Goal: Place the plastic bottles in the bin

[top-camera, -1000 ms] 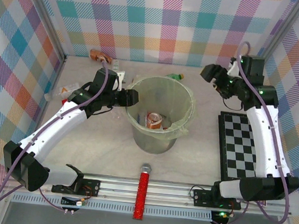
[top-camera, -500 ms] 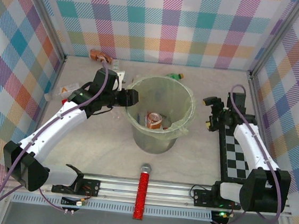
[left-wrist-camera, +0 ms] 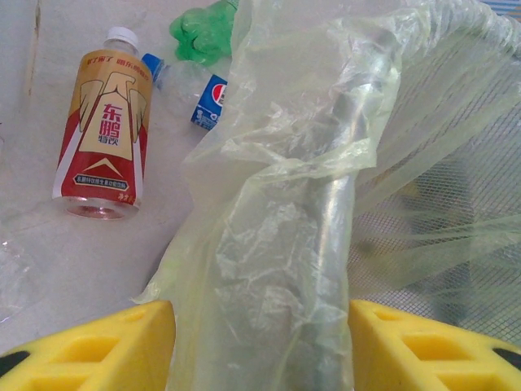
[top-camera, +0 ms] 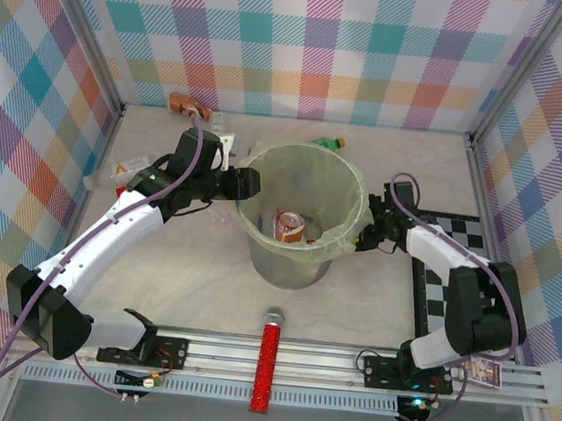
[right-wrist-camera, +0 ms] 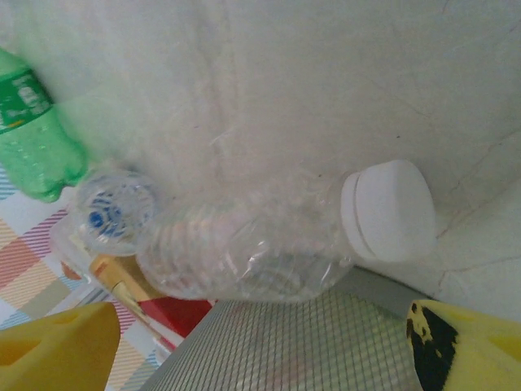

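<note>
The bin [top-camera: 348, 192], a grey mesh bucket lined with a pale green bag, stands mid-table with an orange can [top-camera: 290, 225] inside. My left gripper [top-camera: 247, 182] is part open at the bin's bag-covered left rim [left-wrist-camera: 326, 220], which fills the gap between the yellow fingers [left-wrist-camera: 106, 346]. My right gripper [top-camera: 364, 234] is open, low against the bin's right wall. In the right wrist view a clear bottle [right-wrist-camera: 244, 252] with a white cap lies on the table just past the mesh wall. A green bottle [right-wrist-camera: 32, 130] and a second clear bottle [right-wrist-camera: 114, 212] lie beside it. An amber bottle [left-wrist-camera: 102, 134] lies left of the bin.
A red glittery stick [top-camera: 268, 360] lies by the front rail. A checkerboard mat [top-camera: 454, 289] covers the right side under my right arm. More bottles lie along the back wall [top-camera: 184, 105] and at the left wall [top-camera: 114, 173]. Something red [right-wrist-camera: 183, 314] sits under the clear bottle.
My right arm has swung from the back right corner down to the bin's right side, its jaws opening wider. The left arm and the bin have not moved.
</note>
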